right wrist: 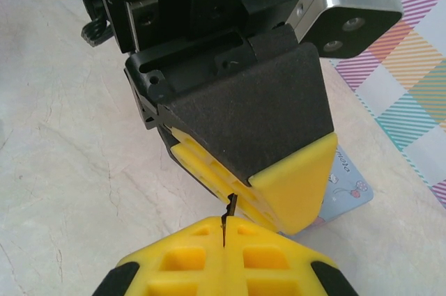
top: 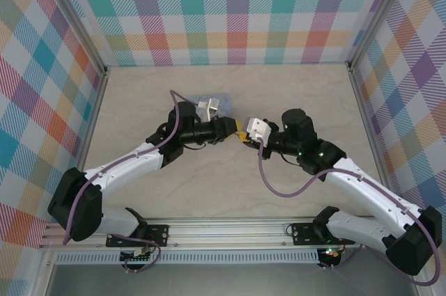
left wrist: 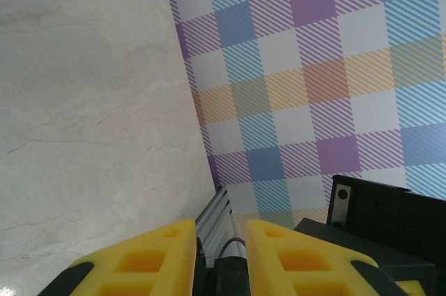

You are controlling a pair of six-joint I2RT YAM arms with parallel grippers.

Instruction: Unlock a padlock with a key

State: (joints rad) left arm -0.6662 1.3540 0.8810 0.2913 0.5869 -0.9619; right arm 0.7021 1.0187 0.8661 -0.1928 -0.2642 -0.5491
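Note:
My two grippers meet tip to tip over the middle of the table. My right gripper (right wrist: 224,232) (top: 245,137) is shut on the key (right wrist: 228,211), a thin dark blade sticking out from between its yellow pads. The blade's tip touches the yellow pads of my left gripper (right wrist: 279,191) (top: 234,129). In the left wrist view my left gripper (left wrist: 221,240) has its pads a narrow gap apart. A small dark body with a thin loop on top, the padlock (left wrist: 235,268), fills that gap low down. The rest of the padlock is hidden.
The pale blue cartoon tin (right wrist: 352,183) (top: 211,104) lies on the marble-look table (top: 209,191) behind the left gripper. Checked walls (top: 237,10) close the back and both sides. An aluminium rail (left wrist: 216,212) runs along the table's right edge.

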